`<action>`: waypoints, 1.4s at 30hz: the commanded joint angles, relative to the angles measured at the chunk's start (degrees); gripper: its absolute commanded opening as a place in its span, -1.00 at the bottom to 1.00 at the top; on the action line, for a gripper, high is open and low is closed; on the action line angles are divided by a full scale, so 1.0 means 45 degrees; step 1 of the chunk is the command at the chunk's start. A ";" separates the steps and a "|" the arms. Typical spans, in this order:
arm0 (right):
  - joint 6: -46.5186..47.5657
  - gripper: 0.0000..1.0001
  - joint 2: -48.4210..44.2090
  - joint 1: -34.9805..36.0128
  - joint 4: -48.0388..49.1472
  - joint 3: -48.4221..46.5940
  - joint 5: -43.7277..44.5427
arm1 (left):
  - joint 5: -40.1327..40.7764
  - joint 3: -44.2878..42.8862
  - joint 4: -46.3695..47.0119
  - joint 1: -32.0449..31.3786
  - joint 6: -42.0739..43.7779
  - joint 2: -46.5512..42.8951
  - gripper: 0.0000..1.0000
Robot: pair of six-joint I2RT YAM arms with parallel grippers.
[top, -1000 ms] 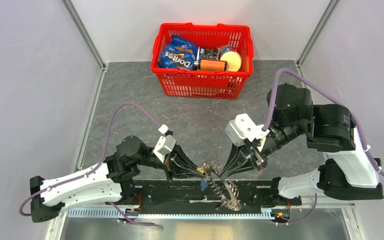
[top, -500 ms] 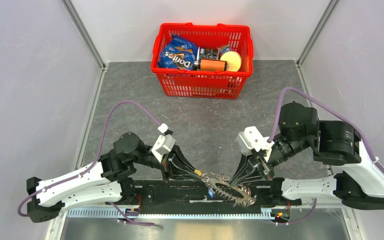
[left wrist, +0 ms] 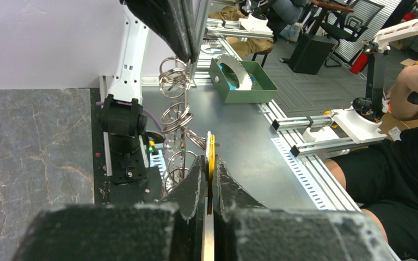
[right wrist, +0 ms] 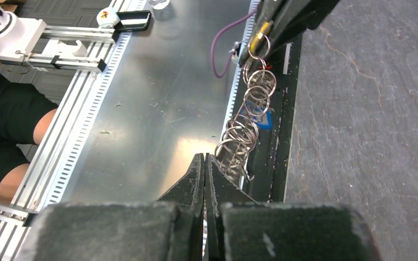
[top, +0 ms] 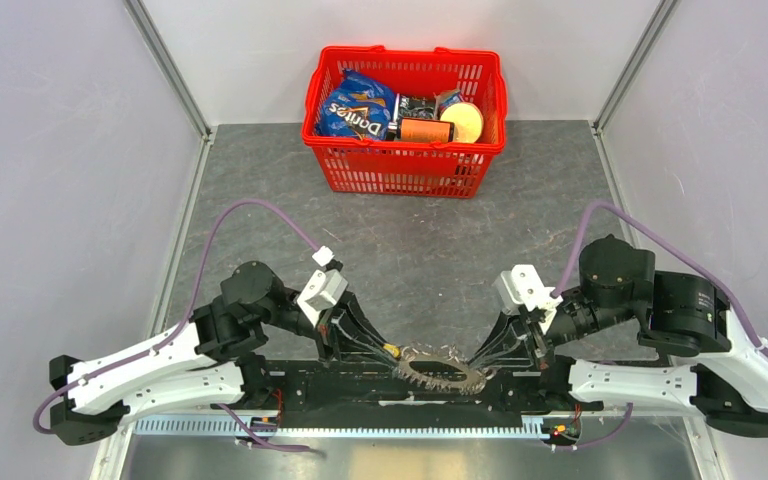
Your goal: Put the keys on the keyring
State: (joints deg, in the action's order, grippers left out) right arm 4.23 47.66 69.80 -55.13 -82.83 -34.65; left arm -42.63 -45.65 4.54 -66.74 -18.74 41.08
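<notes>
We see the grey table (top: 290,200) with a red basket (top: 400,147) at its far edge, holding a blue Doritos bag (top: 358,108), an orange can (top: 426,130) and a pale round lid-like item (top: 465,122). Near the arm bases, the left gripper (top: 380,347) and the right gripper (top: 482,352) face each other with the keyring (top: 440,368) strung between them over the black base plate. The left gripper's fingers are closed tight on the yellow-headed key (left wrist: 210,163), which sits at the keyring's left rim. The right gripper's fingers are pressed together at the keyring's right rim; they seem to pinch its edge, though our wrist view does not make the contact plain. The blue-headed key (right wrist: 262,120) hangs among the coiled rings.
</notes>
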 commanded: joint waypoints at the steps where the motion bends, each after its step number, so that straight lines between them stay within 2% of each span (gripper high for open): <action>1: -0.0631 -1.00 -0.0551 0.0034 0.1338 0.0745 0.0938 | -0.0497 -0.0848 -0.0232 -0.0038 0.0316 -0.0019 -0.96; 4: -0.0810 -0.92 -0.0756 0.0024 0.1464 0.1154 0.1037 | -0.0560 -0.1070 -0.0504 -0.0043 0.0463 0.0044 -0.96; 6: -0.0931 -0.80 -0.0832 0.0033 0.1585 0.1445 0.1008 | -0.0575 -0.1173 -0.0604 -0.0033 0.0513 0.0053 -0.96; 11: -0.0920 -0.26 -0.0961 0.0035 0.1628 0.2084 0.1138 | -0.0740 -0.1444 -0.0833 -0.0042 0.0586 0.0158 -0.96; 16: -0.1301 -0.06 -0.1287 0.0033 0.1757 0.2165 0.1571 | -0.0948 -0.1594 -0.0927 -0.0043 0.0671 0.0255 -0.96; 23: -0.1109 0.00 -0.0607 0.0031 0.2063 0.0951 0.1947 | -0.1480 -0.1653 -0.0930 -0.0034 0.0709 0.0414 -0.96; 33: -0.0325 0.02 0.1480 0.0021 0.2295 -0.0708 0.0724 | -0.2287 -0.1784 -0.1306 -0.0034 0.0550 0.0557 -0.95; 38: -0.0644 0.04 0.2286 0.0026 0.2774 -0.0429 0.0172 | -0.1691 -0.1945 -0.1758 -0.0034 0.0627 0.0560 -0.96; 42: -0.1753 0.03 0.2081 0.0036 0.4028 0.0388 0.0919 | -0.0324 -0.2147 -0.2325 -0.0041 0.0582 0.0617 -0.95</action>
State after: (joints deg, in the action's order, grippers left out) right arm 0.16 58.67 69.80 -44.03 -83.05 -31.62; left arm -48.95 -51.64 -4.95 -66.74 -17.47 43.83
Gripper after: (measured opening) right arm 0.517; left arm 0.054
